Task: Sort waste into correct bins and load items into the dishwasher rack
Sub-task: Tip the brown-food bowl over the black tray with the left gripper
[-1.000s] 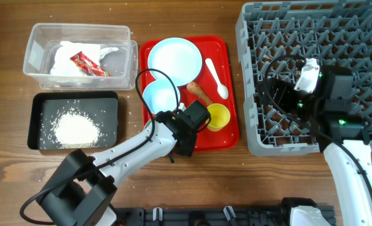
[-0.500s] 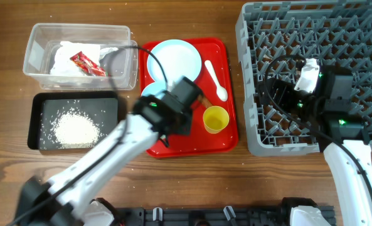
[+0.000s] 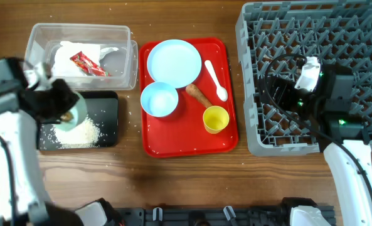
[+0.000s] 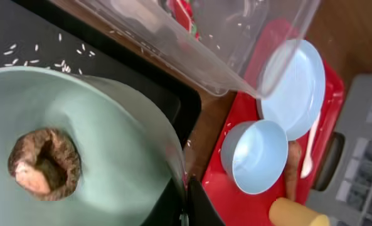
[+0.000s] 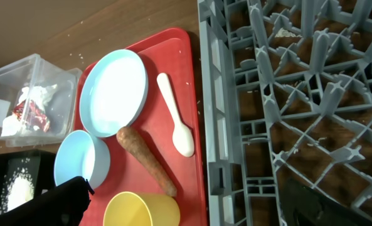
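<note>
The table point(image 3: 186, 182) is grained brown wood with a dull sheen. The tub point(image 3: 41, 31) is clear glossy plastic, holding a crumpled paper napkin point(image 3: 66, 56) and a shiny film wrapper point(image 3: 86, 63). The black tray point(image 3: 107, 110) looks matt under dry rice grains point(image 3: 79, 133). The red serving tray point(image 3: 189, 144), plate point(image 3: 173, 59), blue bowl point(image 3: 159, 100), teal bowl point(image 4: 98, 157) and yellow cup point(image 3: 215, 119) are smooth and softly shiny (plastic or glazed, hard to tell). The white spoon point(image 3: 216, 80) is glossy plastic, the rack point(image 3: 253, 135) matt grey moulded plastic. The brown lump point(image 4: 44, 164) is rough and cracked, and the orange-brown stick point(image 3: 200, 95) is smooth-skinned.
</note>
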